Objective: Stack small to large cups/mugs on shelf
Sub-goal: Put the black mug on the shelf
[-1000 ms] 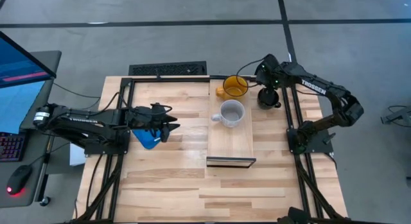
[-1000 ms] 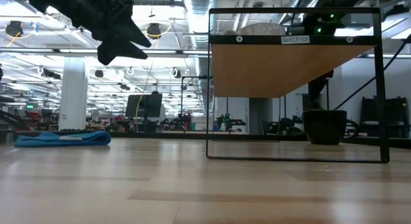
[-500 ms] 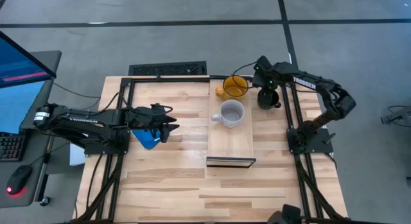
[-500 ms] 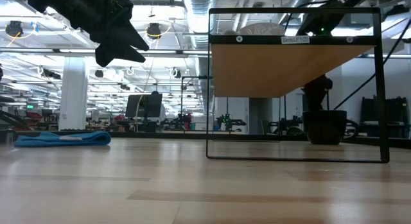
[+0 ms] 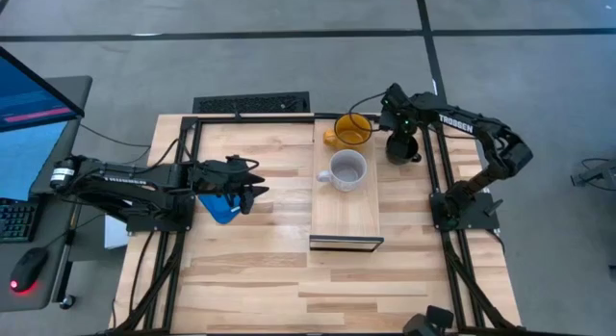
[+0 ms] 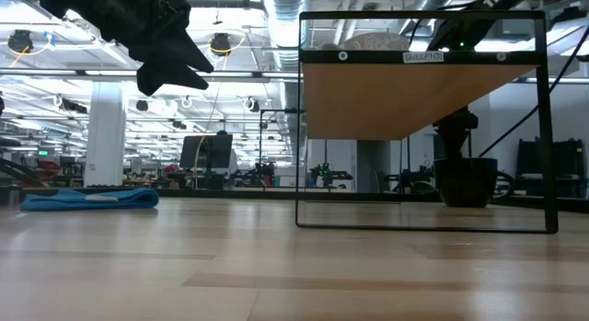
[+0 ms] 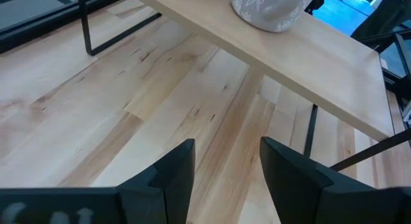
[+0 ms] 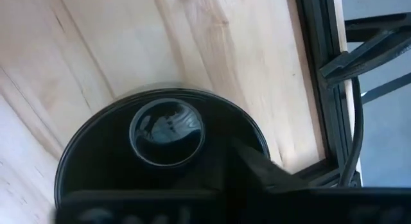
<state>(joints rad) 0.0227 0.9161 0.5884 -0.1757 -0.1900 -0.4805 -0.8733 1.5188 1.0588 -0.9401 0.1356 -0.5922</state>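
Observation:
A glossy black mug (image 5: 403,149) stands upright on the table just right of the shelf (image 5: 346,217); my right gripper (image 5: 397,132) is down on it from above, and the low view shows it over the mug (image 6: 465,181). A yellow-orange mug (image 5: 351,130) stands at the shelf's far end, and a light grey mug (image 5: 346,169) stands near the shelf's middle, both on their bases. My left gripper (image 7: 225,179) hovers open above the table left of the shelf, over a blue cloth (image 5: 219,211). My right gripper comes down from above at the black mug's rim (image 8: 255,137), on one side of the mug. One finger (image 8: 257,165) shows inside the rim; the other is hidden against the black wall. The mug stands upright, its base on the table.
The shelf's dark frame legs (image 6: 550,128) stand close to the black mug. The table's dark side rail (image 8: 321,70) runs just beyond the mug. A keyboard (image 5: 252,104) lies past the far edge. Bare planks spread across the near half of the table.
My right gripper has come down onto the black mug and a little toward the table's left, its arm folding lower; it has since kept still. The mugs have stayed where they were.

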